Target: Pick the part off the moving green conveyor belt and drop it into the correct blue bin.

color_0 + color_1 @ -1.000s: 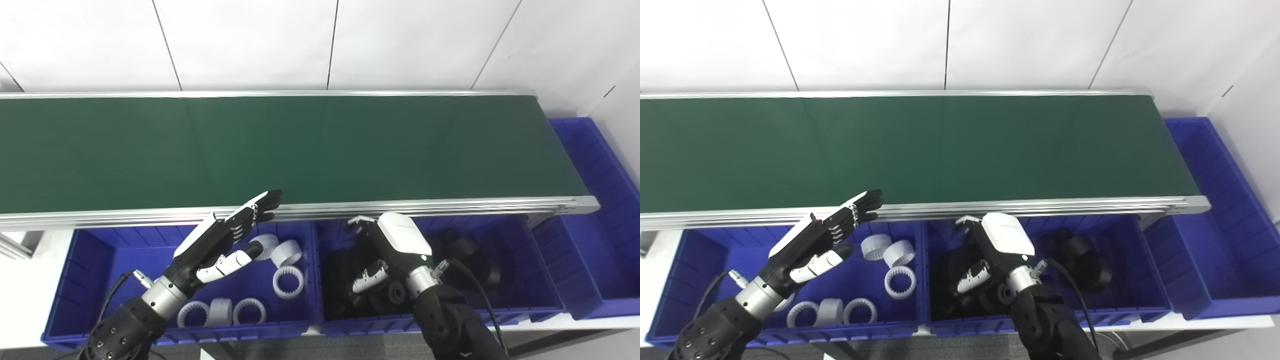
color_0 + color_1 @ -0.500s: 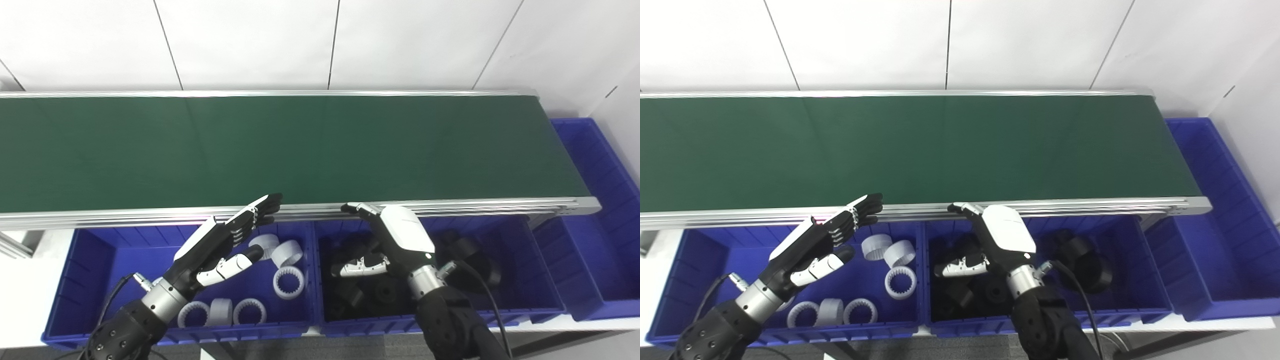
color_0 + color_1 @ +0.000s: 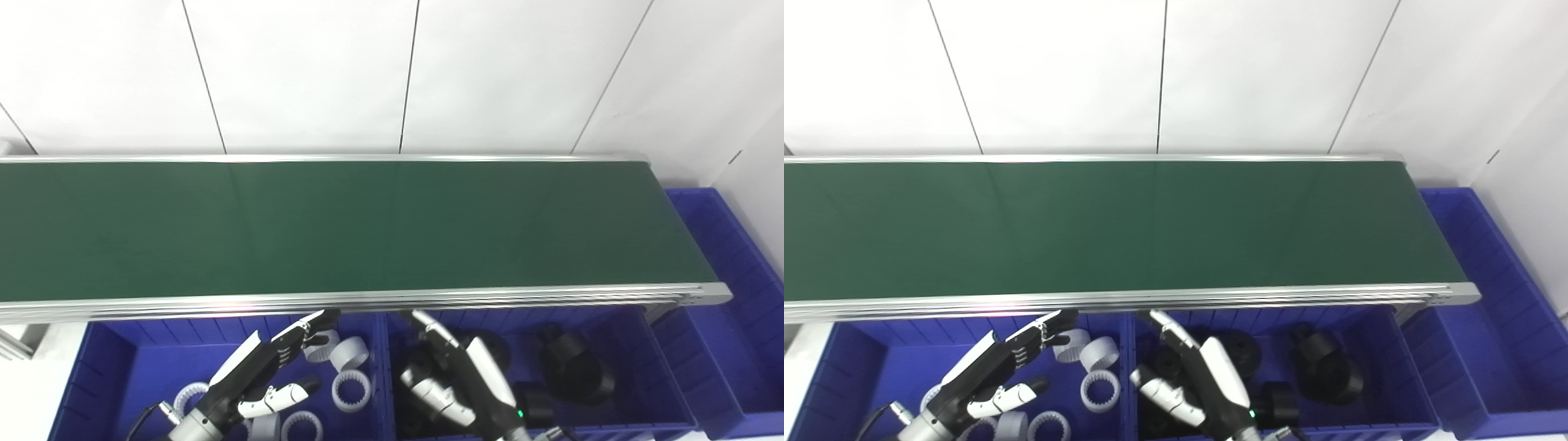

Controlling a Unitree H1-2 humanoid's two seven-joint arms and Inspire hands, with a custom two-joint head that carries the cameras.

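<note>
1. White wall panels with thin dark seams back the scene in the left eye view. Long dark green conveyor belt [image 3: 343,229] with silver aluminium side rails runs across the frame; its top carries no part that I can see.
2. Same view, below the near rail: left blue plastic bin [image 3: 116,361] holds white toothed plastic rings [image 3: 351,390]; middle blue plastic bin [image 3: 649,367] holds black round plastic parts [image 3: 576,370]. A third blue plastic bin [image 3: 735,306] sits at the belt's right end.
3. Left robot hand [image 3: 269,367], black with a white back plate, hovers over the ring bin, fingers extended and spread, thumb apart; released, holding nothing.
4. Right robot hand [image 3: 456,376], white back plate, is over the black-parts bin, fingers stretched toward the near rail, thumb out to the side; released, nothing in it.
5. Right eye view: same layout from slightly to the right. Belt surface reads uniformly green along its whole visible length.
6. Right eye view: left robot hand sits above the rings, fingertips close under the near rail. Right robot hand hangs just right of the divider between the two near bins, palm empty, black parts lying beneath and beside it.
</note>
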